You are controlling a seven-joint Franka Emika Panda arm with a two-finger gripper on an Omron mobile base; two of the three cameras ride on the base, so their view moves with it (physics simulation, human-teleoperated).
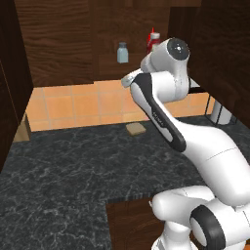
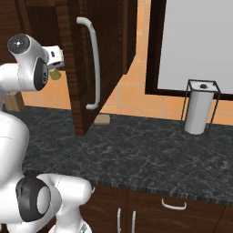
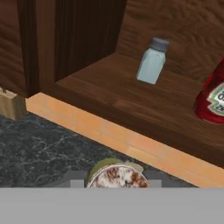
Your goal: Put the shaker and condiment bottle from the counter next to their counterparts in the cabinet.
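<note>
My gripper is shut on the yellow shaker, whose mottled white and reddish-brown top shows between the fingertips at the bottom of the hand view. In the right base view the shaker hangs under the hand, beside the open cabinet door. It is held above the counter, in front of and below the cabinet shelf. On that shelf stands the pale grey-blue shaker. To its right stands the red condiment bottle with a white label.
The cabinet door with its long handle stands open to the right of the hand. A paper-towel holder stands on the counter at the right. Small wooden blocks lie along the tiled backsplash.
</note>
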